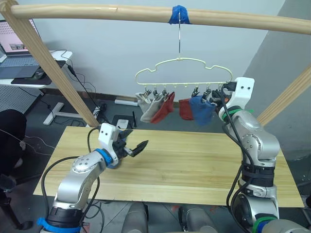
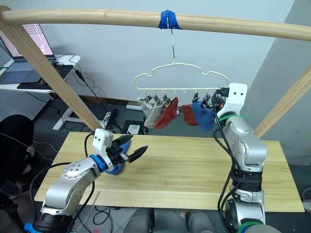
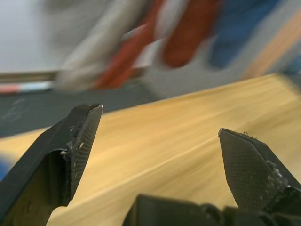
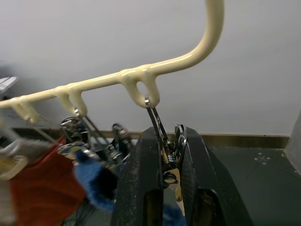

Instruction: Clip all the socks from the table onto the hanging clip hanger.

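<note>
Left hand (image 1: 132, 147): hovering low over the near-left part of the desk, its two black fingers (image 3: 77, 141) spreading wide apart with nothing pinched between them; a bit of blue fabric (image 2: 115, 168) is showing just under its wrist, though whether it is a sock I cannot tell.
Right hand (image 4: 163, 155): reaching up to the far right end of the hanger, its fingers squeezing the last metal clip (image 4: 165, 141) between them.
Hanger (image 1: 182, 73): dangling by its long hook from the wooden rail (image 1: 97, 13), where a wrap of blue tape (image 1: 179, 14) is marking the hook's spot.
Socks on the hanger: two grey socks (image 1: 149, 108) are hanging from the clips on the left, a red sock (image 1: 166, 108) touching them, then another red sock (image 1: 185, 108) and a blue sock (image 1: 201, 109) beside it, nearer the right hand.
Desk (image 1: 194, 165): lying below the hanger, its light planks showing bare in the middle and on the right.
Background: a laptop (image 1: 19, 43) is sitting on a side table at the far left, with cables (image 1: 92, 92) trailing across the floor behind.
</note>
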